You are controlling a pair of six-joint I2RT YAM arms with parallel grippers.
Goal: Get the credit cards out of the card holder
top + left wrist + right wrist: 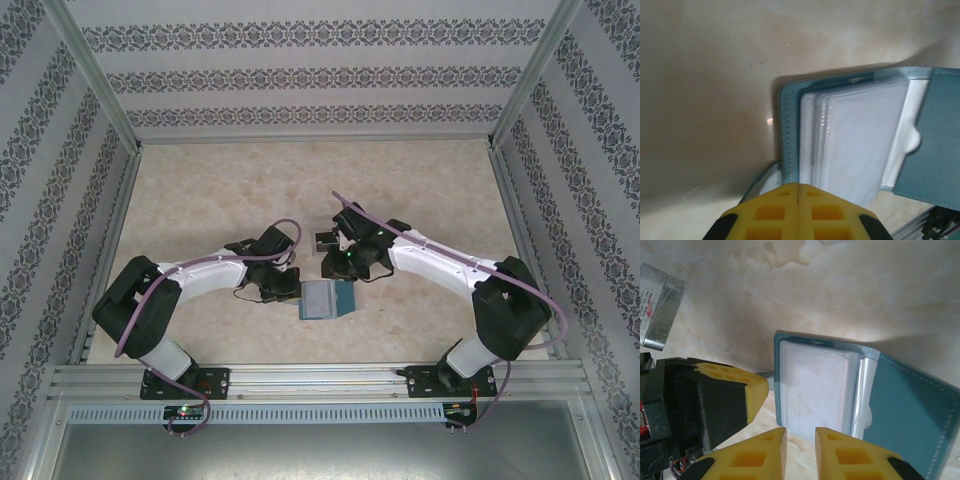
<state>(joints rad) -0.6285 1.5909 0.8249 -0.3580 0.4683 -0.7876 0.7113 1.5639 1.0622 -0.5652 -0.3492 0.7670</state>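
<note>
L jaws: together, prob. clamped on open card holder (905,405) edge | R jaws: slightly apart, nothing between

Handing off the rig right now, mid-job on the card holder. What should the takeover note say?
Left gripper: shut, tips at one edge of the card holder; whether it pinches that edge is unclear.
Right gripper: jaws slightly apart, empty, above the far edge of the clear sleeves.
Holder: lying open on the table, between the arms.
Done: one grey card lies on the table, apart from the holder.
Left: cannot tell if the sleeves hold more cards; check, pull any out.
</note>
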